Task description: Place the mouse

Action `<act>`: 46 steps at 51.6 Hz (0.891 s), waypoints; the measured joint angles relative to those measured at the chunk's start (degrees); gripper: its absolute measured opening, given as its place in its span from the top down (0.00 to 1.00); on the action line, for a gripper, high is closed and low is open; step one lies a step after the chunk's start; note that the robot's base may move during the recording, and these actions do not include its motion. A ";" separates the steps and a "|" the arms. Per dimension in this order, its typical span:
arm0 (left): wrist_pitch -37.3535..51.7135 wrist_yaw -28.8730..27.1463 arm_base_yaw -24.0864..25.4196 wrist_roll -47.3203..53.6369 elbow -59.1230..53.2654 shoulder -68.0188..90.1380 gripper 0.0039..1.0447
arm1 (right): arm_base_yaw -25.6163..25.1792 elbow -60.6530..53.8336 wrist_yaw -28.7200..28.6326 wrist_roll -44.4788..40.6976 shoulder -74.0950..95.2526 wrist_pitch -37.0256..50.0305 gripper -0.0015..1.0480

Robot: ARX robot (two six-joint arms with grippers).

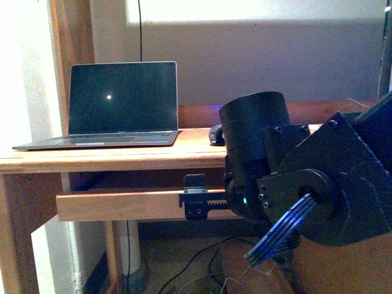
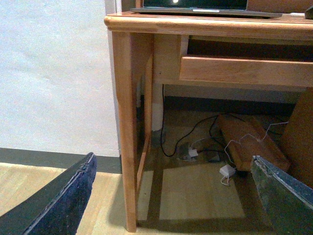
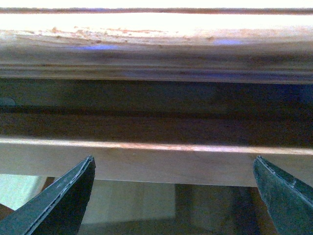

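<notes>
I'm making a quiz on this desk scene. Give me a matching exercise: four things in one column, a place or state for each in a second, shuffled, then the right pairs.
Things:
1. laptop
2. mouse
3. right tool
4. drawer front

Places or states:
A. open, facing the desk's front edge up close
B. on the desktop, partly hidden behind the robot arm
C. under the desktop, a pale wooden board
D. lid up, screen dark, on the desk's left part

Pairs: 1-D, 2-B, 3-A, 4-C
</notes>
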 joint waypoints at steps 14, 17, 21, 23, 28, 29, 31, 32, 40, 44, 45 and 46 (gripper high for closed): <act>0.00 0.00 0.00 0.00 0.00 0.00 0.07 | 0.48 3.39 2.19 1.29 2.49 -1.14 0.07; 0.00 0.00 0.00 0.00 0.00 0.00 0.07 | 0.48 3.37 1.97 1.55 2.43 -1.14 0.07; 0.00 0.00 0.00 0.00 0.00 0.00 0.07 | 0.28 2.69 0.59 1.99 1.79 -1.11 0.07; 0.00 0.00 0.00 0.00 0.00 0.00 0.07 | 0.07 1.92 -1.05 2.34 1.11 -1.07 0.07; 0.00 0.00 0.00 0.00 0.00 0.00 0.07 | -0.63 -1.25 -3.08 3.04 -1.42 -1.03 0.07; 0.00 0.00 0.00 0.00 0.00 0.00 0.07 | -0.87 -2.45 -3.52 3.19 -2.49 -1.05 0.07; 0.00 0.00 0.00 0.00 0.00 0.00 0.07 | -1.66 -5.64 -4.63 4.17 -5.75 -1.25 0.07; 0.00 0.00 0.00 0.00 0.00 0.00 0.07 | -1.84 -6.32 -4.92 4.50 -6.47 -1.25 0.07; 0.00 0.00 0.00 0.00 0.00 0.00 0.07 | -4.57 -16.63 -7.91 5.62 -18.88 0.09 0.07; 0.00 0.00 0.00 0.00 0.00 0.00 0.07 | -6.12 -22.45 -9.92 6.12 -26.64 -0.02 0.07; 0.00 0.00 0.00 0.00 0.00 0.00 0.07 | -6.32 -23.28 -10.25 6.12 -27.76 -0.04 0.07; 0.00 0.00 0.00 0.00 0.00 0.00 0.07 | -6.75 -24.96 -10.86 6.12 -30.05 -0.20 0.07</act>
